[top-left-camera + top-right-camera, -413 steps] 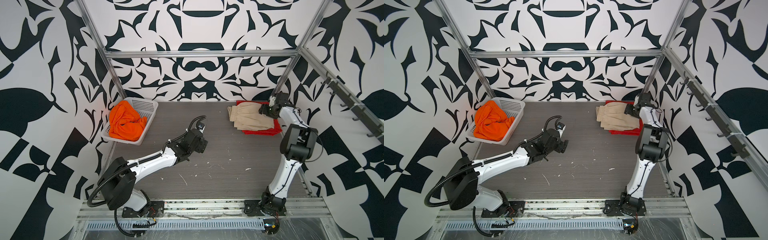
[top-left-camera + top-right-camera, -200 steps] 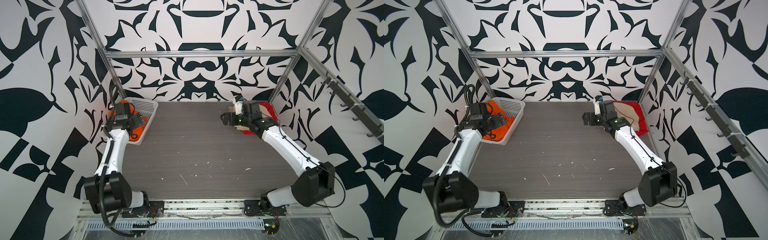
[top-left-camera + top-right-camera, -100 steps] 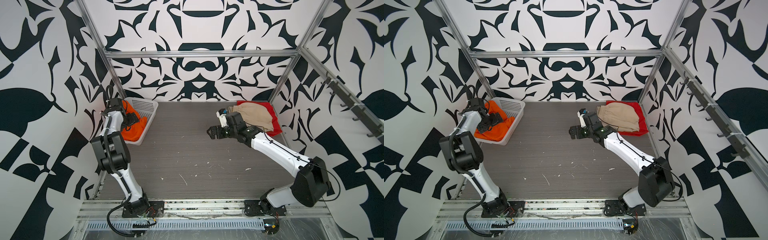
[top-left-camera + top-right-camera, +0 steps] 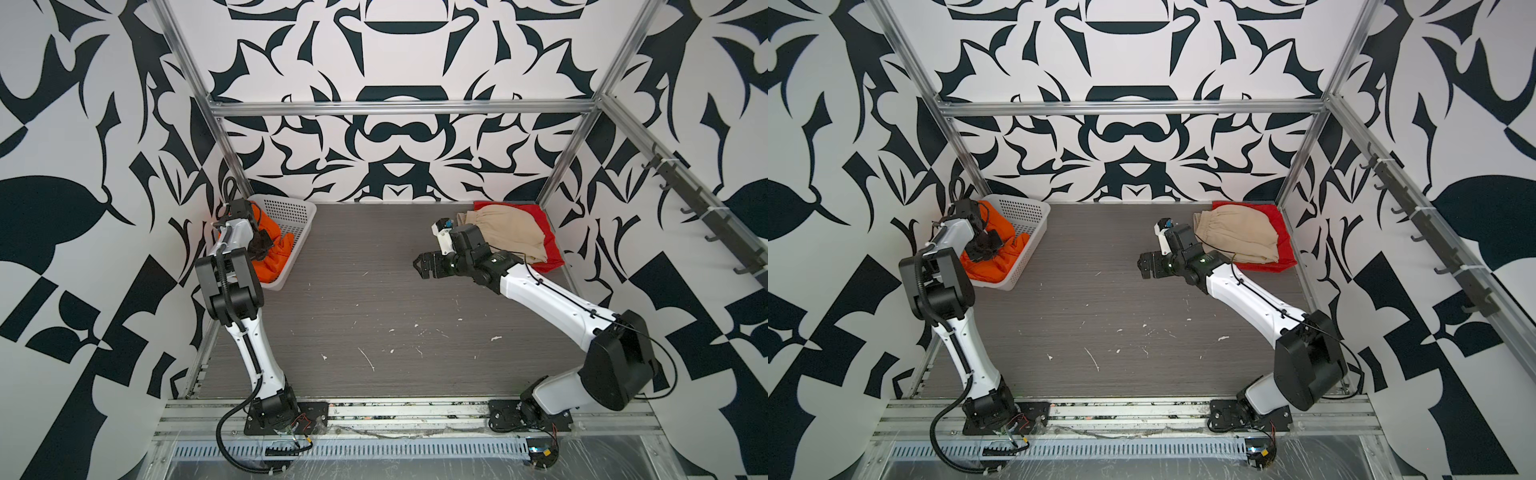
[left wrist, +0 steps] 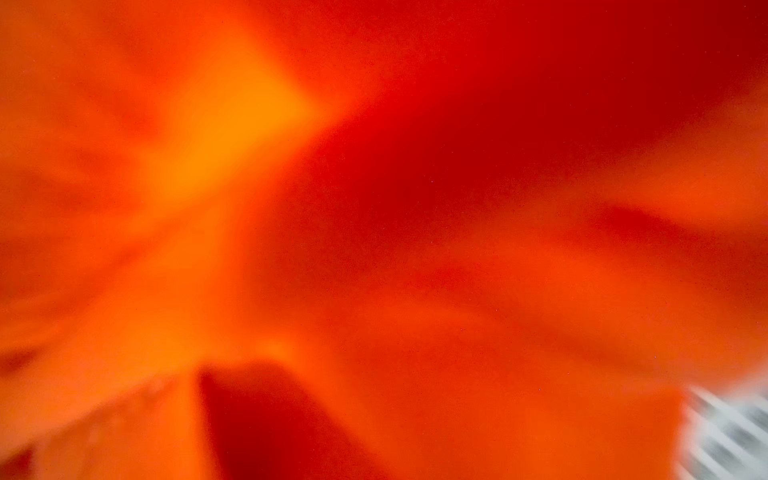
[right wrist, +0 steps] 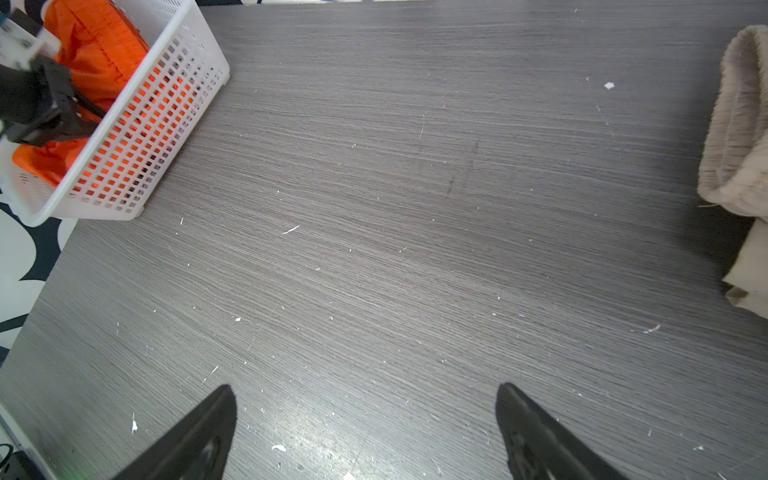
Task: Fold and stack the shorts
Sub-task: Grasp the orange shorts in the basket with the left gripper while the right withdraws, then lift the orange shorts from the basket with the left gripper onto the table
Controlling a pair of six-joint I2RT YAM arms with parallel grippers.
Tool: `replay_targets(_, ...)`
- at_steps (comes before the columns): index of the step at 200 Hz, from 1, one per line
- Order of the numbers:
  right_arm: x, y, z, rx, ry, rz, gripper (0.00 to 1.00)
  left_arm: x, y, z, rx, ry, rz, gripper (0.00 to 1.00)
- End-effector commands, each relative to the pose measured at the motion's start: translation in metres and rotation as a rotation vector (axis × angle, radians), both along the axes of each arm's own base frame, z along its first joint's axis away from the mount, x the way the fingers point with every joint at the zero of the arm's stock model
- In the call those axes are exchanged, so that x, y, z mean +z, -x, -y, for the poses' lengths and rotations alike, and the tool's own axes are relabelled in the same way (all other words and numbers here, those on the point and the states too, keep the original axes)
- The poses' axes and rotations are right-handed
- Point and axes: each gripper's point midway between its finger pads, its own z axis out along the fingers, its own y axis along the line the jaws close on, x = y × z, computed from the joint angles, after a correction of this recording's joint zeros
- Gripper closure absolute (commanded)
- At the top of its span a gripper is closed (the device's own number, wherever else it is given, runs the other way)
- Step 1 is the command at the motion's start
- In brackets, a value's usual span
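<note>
Table (image 4: 374, 316) wide open in the middle, clothes tucked in the back corners.
Left arm folds up tight over the basket (image 4: 293, 210) at back left, left gripper (image 4: 262, 245) pinched shut in the orange shorts (image 4: 276, 259) inside it. Right arm stretches low toward centre, right gripper (image 4: 422, 266) spread wide over bare wood. Beige shorts (image 4: 503, 230) sit on the red shorts (image 4: 550, 249), back right.

twin high overviews; left wrist view against orange shorts (image 5: 374, 249)
</note>
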Motion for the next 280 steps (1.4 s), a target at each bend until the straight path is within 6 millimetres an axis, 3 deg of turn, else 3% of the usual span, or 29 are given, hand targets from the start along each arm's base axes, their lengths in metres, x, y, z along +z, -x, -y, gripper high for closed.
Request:
replay_targets(1, 0.030, -0.001, -0.007, 0.012, -0.074, 0.069, 0.00, 0.120, -0.005, 0.030, -0.110, -0.085, 0.232, 1.00)
replay_targets(33, 0.047, -0.004, -0.014, 0.030, -0.109, 0.092, 0.01, 0.240, 0.016, 0.100, -0.290, -0.046, 0.491, 1.00)
replay_targets(60, 0.067, -0.006, -0.014, 0.034, -0.128, 0.135, 0.01, 0.315, 0.051, 0.166, -0.477, 0.079, 0.686, 1.00)
replay_targets(87, 0.080, -0.005, -0.008, 0.029, -0.124, 0.165, 0.01, 0.352, 0.097, 0.236, -0.720, 0.213, 0.781, 1.00)
replay_targets(106, 0.085, -0.006, 0.005, -0.003, -0.112, 0.175, 0.01, 0.355, 0.129, 0.283, -0.884, 0.335, 0.783, 1.00)
replay_targets(126, 0.084, -0.005, 0.023, -0.047, -0.094, 0.177, 0.01, 0.340, 0.158, 0.321, -1.020, 0.467, 0.735, 1.00)
replay_targets(147, 0.074, -0.001, 0.039, -0.086, -0.068, 0.153, 0.00, 0.290, 0.167, 0.337, -1.031, 0.544, 0.618, 1.00)
replay_targets(153, 0.069, 0.002, 0.042, -0.094, -0.057, 0.139, 0.01, 0.272, 0.167, 0.338, -1.010, 0.560, 0.577, 0.87)
replay_targets(162, 0.060, 0.007, 0.045, -0.095, -0.037, 0.113, 0.00, 0.245, 0.165, 0.335, -0.966, 0.564, 0.524, 0.52)
replay_targets(168, 0.054, 0.010, 0.048, -0.099, -0.022, 0.092, 0.00, 0.228, 0.161, 0.330, -0.921, 0.546, 0.495, 0.36)
replay_targets(185, 0.040, 0.020, 0.048, -0.081, -0.005, 0.037, 0.00, 0.180, 0.153, 0.310, -0.788, 0.464, 0.408, 0.19)
replay_targets(200, 0.033, 0.029, 0.043, -0.050, -0.012, 0.009, 0.00, 0.156, 0.154, 0.300, -0.731, 0.435, 0.356, 0.16)
replay_targets(222, 0.018, 0.046, 0.027, 0.010, -0.050, -0.066, 0.00, 0.137, 0.159, 0.298, -0.705, 0.440, 0.333, 0.16)
replay_targets(260, -0.022, 0.085, -0.022, 0.145, -0.126, -0.240, 0.00, 0.092, 0.172, 0.297, -0.715, 0.447, 0.251, 0.16)
replay_targets(280, -0.050, 0.094, -0.042, 0.146, -0.148, -0.333, 0.00, 0.068, 0.174, 0.293, -0.644, 0.459, 0.206, 0.16)
